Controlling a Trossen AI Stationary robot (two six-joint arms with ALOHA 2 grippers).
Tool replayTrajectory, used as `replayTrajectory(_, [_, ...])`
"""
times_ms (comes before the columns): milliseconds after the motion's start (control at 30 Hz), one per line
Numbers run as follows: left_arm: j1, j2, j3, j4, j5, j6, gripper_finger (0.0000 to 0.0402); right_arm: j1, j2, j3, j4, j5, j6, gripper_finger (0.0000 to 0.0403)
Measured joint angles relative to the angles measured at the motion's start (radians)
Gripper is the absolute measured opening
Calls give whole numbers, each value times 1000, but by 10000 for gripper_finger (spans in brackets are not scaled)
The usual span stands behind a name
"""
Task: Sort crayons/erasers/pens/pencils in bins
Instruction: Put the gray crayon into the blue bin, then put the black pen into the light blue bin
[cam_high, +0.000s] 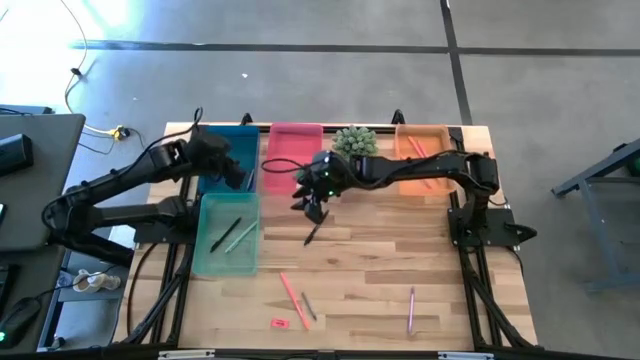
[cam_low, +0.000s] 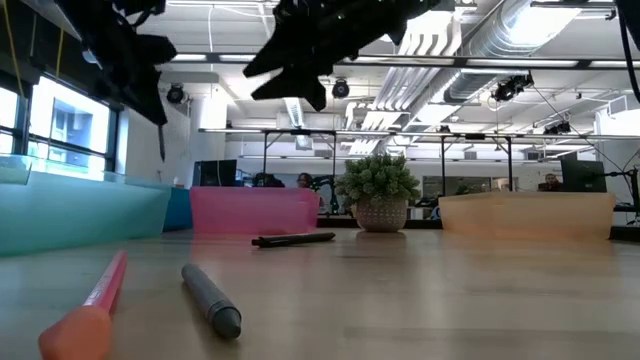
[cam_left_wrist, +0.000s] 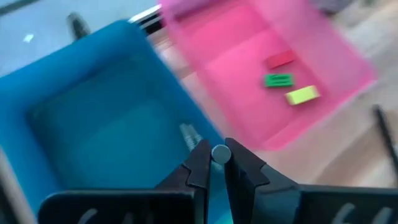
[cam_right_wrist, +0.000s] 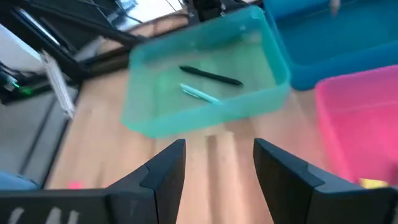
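Dark pen below your spread right gripper (cam_high: 312, 207)
The pen (cam_high: 313, 235) lies diagonally just toward you; left gripper (cam_high: 243, 178) pinches a grey stick (cam_left_wrist: 220, 153) over the blue bin (cam_high: 215, 140).

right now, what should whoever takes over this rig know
Left tool: shut on a thin grey stick, over the blue translucent plastic bin.
Right tool: open, empty, above the dark pen on the wooden table.
Done: red, green and yellow erasers lie in the pink bin; two sticks in the teal bin; some in the orange bin.
Left: the dark pen, salmon-pink pencil, grey stick, small red eraser and purple pencil.
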Motion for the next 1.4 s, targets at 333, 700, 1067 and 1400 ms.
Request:
replayTrajectory(333, [188,118,0,-86,57,-20,17,-51,-1,143,-268,30,-327,181])
replayTrajectory(700, [230,250,0,-91,82,-87,17,-44,0,142,-450,31,-602,181])
replayTrajectory(1067, [230,323,0,-88,82,-113,55,-39,60,142,-475,20,-707,181])
replayTrajectory(1400, [232,332,40,-114,85,-86,147,-12,95,141,-515,12,-753,181])
